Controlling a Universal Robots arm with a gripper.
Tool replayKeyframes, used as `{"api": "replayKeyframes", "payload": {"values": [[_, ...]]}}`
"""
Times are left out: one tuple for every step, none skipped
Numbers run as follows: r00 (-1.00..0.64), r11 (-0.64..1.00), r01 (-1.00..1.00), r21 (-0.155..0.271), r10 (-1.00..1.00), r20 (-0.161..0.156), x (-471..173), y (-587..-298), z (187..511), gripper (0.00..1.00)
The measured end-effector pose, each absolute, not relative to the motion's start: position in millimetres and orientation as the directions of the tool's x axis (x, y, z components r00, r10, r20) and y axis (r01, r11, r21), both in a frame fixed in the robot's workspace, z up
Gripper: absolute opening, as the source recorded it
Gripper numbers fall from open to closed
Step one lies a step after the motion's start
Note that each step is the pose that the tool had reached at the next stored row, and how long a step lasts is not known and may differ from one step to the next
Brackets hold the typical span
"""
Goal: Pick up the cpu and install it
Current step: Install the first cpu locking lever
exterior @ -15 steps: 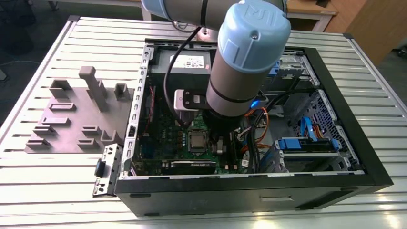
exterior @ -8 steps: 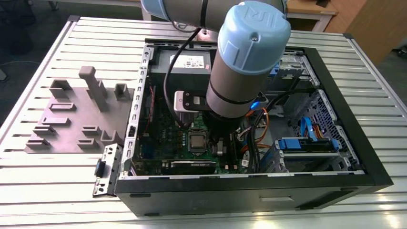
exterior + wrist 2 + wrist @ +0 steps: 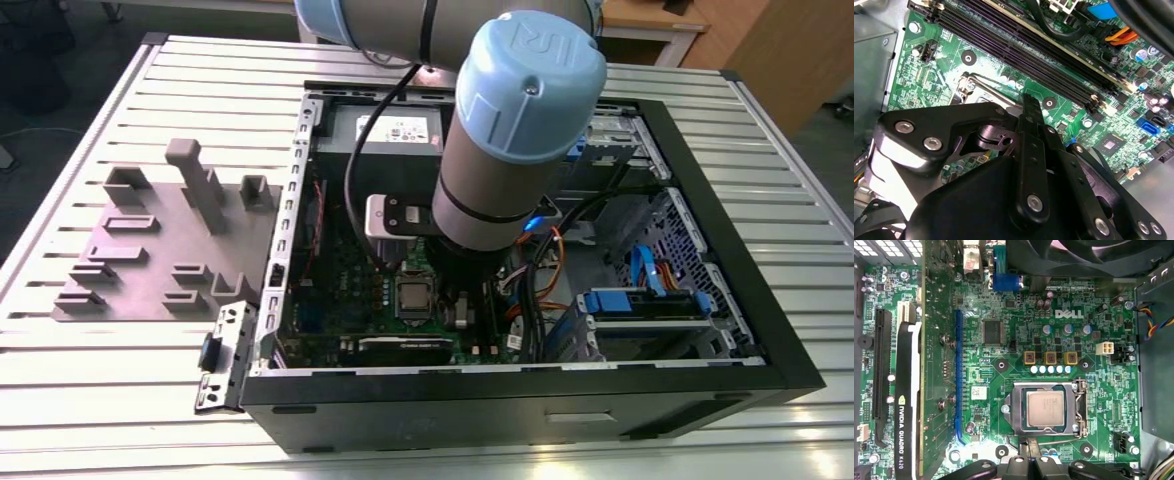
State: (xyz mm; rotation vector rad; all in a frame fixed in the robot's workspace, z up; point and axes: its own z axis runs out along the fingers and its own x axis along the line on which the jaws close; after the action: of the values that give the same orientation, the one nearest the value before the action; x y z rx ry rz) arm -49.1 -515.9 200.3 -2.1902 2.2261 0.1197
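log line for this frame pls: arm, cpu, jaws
arm: over open PC case | cpu: seated in socket frame on motherboard | gripper: beside socket, holding nothing visible

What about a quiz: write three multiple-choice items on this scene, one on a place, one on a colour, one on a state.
1. Where does the cpu lie? A in the socket on the motherboard; B in a person's hand; C on the floor.
2. The motherboard is: A blue; B green; C red.
3. The computer case is: A open-sided; B closed; C upside down.
Answers: 1 A, the socket's frame surrounds it; 2 B, the board is green in both wrist views; 3 A, its insides show in the exterior view.
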Motion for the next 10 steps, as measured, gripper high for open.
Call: {"api": "replayKeyframes", "payload": {"values": [[-0.017, 0.015, -0.999, 0.043, -0.998, -0.065, -49.2, -516.0, 199.9, 0.11], [-0.017, 0.015, -0.999, 0.043, -0.998, -0.065, -49.2, -516.1, 199.7, 0.11], [-0.017, 0.014, -0.999, 0.043, -0.998, -0.065, -49.2, -516.2, 199.6, 0.11], [-0.016, 0.013, -0.999, 0.043, -0.998, -0.066, -49.4, -516.7, 199.5, 0.11], [-0.014, 0.012, -0.999, 0.043, -0.998, -0.066, -49.5, -517.4, 199.3, 0.11], [-0.013, 0.01, -0.999, 0.043, -0.998, -0.066, -49.6, -518.0, 199.3, 0.11], [-0.012, 0.009, -0.999, 0.043, -0.998, -0.065, -49.6, -518.1, 199.0, 0.11], [-0.011, 0.008, -0.999, 0.043, -0.998, -0.066, -49.6, -518.3, 198.8, 0.11], [-0.011, 0.008, -0.999, 0.043, -0.998, -0.065, -49.6, -518.4, 198.7, 0.11], [-0.01, 0.007, -0.999, 0.043, -0.998, -0.065, -49.6, -518.4, 198.5, 0.11]]}}
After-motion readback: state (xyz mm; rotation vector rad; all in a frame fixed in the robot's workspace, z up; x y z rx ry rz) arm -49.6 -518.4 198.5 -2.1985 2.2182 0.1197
